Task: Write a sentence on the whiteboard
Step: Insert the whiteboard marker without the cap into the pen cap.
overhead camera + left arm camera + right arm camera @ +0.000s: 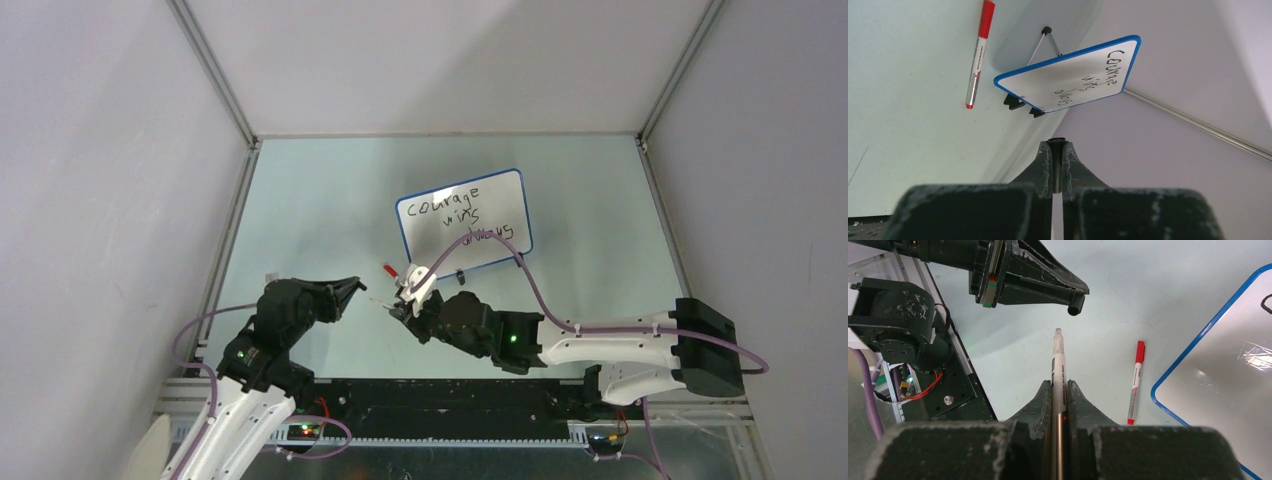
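Directly beyond the right end effector (1059,390), toward the far side of the counter (300,200), stood the whiteboard (420,240). It was propped on two black feet (1015,102) with its written face turned up and back toward the arms. Seen from above, its long axis ran left to right, the right end swung slightly farther away. The sentence (460,218), "courage wins always", stepped down in three lines along that axis.

The right end effector was clenched on a white marker (1058,360). The marker's long axis ran straight out between the fingers, its uncapped tip pointing at the left end effector (1057,150). That one was clenched too, pinching a small black cap (1075,308) at its fingertips. A gap lay between cap and marker tip.

A red-capped marker (1135,382) lay flat on the counter just beyond the right end effector, between it and the whiteboard's near edge, apart from both.
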### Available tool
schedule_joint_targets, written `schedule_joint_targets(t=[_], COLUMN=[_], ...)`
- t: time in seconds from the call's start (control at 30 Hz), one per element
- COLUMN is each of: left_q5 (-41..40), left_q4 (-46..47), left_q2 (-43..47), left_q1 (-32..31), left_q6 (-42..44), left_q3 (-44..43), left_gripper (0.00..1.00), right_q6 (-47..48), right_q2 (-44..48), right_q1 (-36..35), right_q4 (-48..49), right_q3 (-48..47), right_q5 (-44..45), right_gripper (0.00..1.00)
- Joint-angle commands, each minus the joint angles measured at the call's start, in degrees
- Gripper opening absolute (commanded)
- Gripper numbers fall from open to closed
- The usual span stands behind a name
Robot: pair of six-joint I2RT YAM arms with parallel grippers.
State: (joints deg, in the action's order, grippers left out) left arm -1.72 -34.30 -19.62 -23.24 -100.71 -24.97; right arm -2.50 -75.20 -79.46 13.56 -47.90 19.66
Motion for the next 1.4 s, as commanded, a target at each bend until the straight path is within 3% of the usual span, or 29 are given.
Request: schedule_joint_targets(t=[0.0,1.37], left_q5=[0.0,3.5], left_q4=[-0.9,1.2], left_q2=[0.6,0.8], left_q1=[-0.4,-0.4], left_q6=[-1.0,-1.2], left_q3=[-3.0,-2.0], left_gripper=[0.00,0.00], right_q6=[0.4,0.8], right_q2=[-0.5,0.4], right_q1=[-0.2,1.8], right_q4=[0.1,-1.4], right_q3=[-3.5,-6.0], right_q5=[1.4,0.6], right_gripper=[0.00,0.00])
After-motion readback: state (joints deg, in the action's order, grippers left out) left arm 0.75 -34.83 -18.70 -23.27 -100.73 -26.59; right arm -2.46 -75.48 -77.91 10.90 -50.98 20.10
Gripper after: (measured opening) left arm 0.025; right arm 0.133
